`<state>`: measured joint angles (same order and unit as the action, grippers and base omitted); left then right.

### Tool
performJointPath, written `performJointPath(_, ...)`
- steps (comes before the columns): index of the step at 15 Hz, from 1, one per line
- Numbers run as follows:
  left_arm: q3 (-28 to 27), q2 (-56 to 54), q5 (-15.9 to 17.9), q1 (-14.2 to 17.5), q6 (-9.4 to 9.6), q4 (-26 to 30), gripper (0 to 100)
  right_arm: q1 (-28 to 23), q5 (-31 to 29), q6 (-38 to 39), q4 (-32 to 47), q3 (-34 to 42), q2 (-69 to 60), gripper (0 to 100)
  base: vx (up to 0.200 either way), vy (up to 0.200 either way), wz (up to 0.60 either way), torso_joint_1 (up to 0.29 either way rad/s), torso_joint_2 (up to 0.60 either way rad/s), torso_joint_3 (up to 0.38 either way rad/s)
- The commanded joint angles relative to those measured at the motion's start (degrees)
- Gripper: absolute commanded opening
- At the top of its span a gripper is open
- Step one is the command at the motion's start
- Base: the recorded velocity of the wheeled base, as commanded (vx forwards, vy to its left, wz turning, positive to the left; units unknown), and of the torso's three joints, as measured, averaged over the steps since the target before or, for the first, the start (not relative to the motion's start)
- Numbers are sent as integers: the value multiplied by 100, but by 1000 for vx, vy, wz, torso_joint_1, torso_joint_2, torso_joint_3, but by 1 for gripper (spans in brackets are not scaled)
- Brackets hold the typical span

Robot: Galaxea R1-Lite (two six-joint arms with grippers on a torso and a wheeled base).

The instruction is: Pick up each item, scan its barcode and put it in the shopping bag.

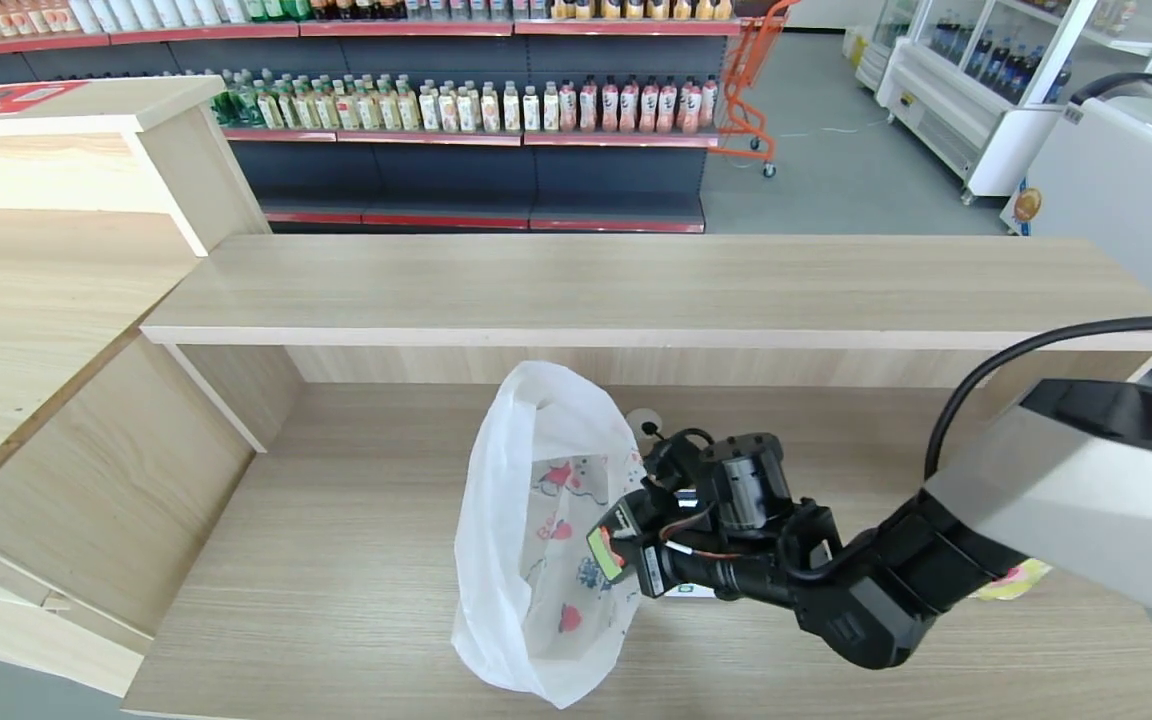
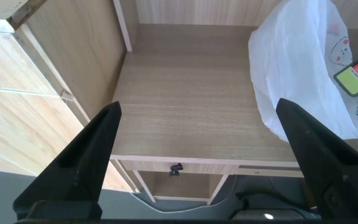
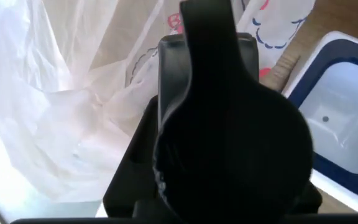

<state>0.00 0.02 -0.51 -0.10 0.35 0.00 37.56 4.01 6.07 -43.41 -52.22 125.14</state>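
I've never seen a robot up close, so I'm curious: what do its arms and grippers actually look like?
The right arm is black and chunky towards the wrist, with a pale grey shell higher up. A thick black cable arches over it, and thin orange wires run at the wrist. The left gripper has two broad, dark, tapered jaws.

Light wooden counter [image 1: 336, 560], white shopping bag [image 1: 526, 520], yellow packet [image 1: 1016, 581]
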Motion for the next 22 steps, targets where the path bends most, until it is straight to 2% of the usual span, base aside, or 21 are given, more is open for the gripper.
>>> performJointPath(1,0,6,-2,1,0,0,100,182,3,-53,-89,-622,608,0,0,0,0,0,0,0)
performJointPath(2,0,6,-2,1,0,0,100,340,-6,-106,-53,-1053,793,0,0,0,0,0,0,0)
performJointPath(3,0,6,-2,1,0,0,100,357,-6,-132,-45,-1106,837,0,0,0,0,0,0,0)
performJointPath(6,0,6,-2,1,9,0,100,428,-32,-1090,-45,-1238,1259,0,0,0,0,0,0,0)
performJointPath(7,0,6,-2,1,0,0,100,428,-23,-1196,-27,-1255,1268,0,0,0,0,0,0,0)
performJointPath(8,0,6,-2,1,9,0,100,428,-6,-1222,8,-1281,1276,100,0,0,0,0,0,0)
performJointPath(13,0,6,-2,1,9,0,100,454,3,-291,34,-1528,951,100,0,0,0,0,0,0)
performJointPath(16,0,6,-2,1,0,0,100,393,-6,527,87,-1457,652,100,0,0,0,0,0,0)
performJointPath(19,0,-2,-2,1,9,0,100,76,-32,834,149,-1018,371,100,0,0,0,0,0,0)
performJointPath(22,0,6,-2,1,0,0,100,-205,65,1520,404,-1176,222,100,0,0,0,0,0,0)
